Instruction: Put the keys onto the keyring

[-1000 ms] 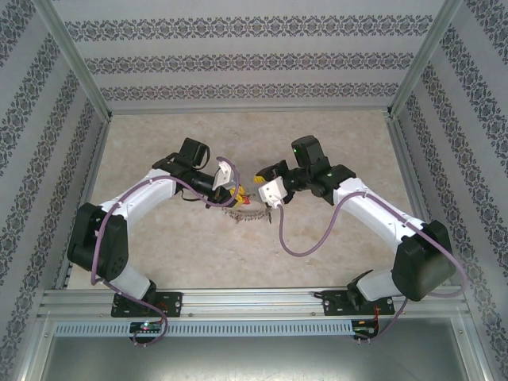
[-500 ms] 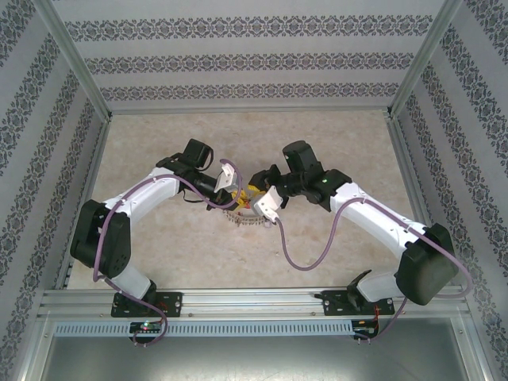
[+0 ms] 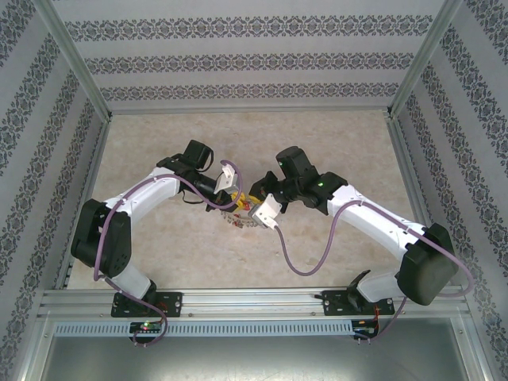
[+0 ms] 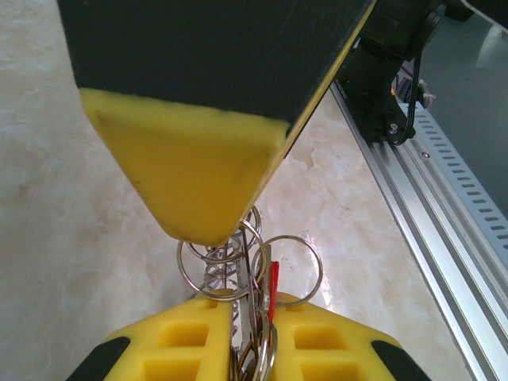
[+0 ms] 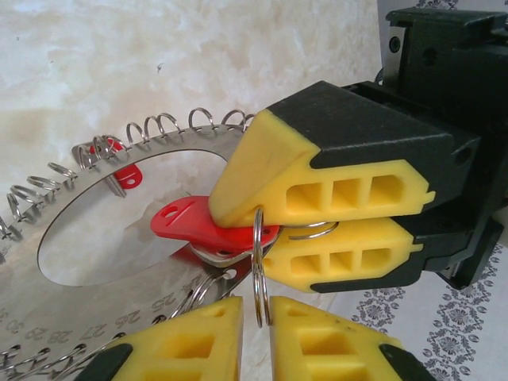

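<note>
Two robot arms, bolted to an aluminium rail (image 3: 254, 300) at the near edge, reach inward and meet over the middle of a pale marble-patterned worktop (image 3: 333, 143). From the right wrist camera, the right pincer (image 5: 255, 311) stands narrow, its yellow pads nearly together on a small wire ring (image 5: 257, 270) seen edge-on between them. Just beyond, the left pincer (image 5: 246, 234) is clamped on the red plastic head of a key (image 5: 186, 220), the head jutting out to the left of its pads, and the wire ring rises to touch that same grip. Behind and below the two sets of tips sits the keyring (image 5: 79, 305), a flat silvery loop with a large open centre, printed numbers along its band and a row of small wire coils round its outer edge. A second red-headed key (image 5: 125, 176) hangs at the far side of the loop, among the coils. From the overhead camera the keyring shows directly beneath the meeting pincers; whether it rests on the worktop cannot be told.
</note>
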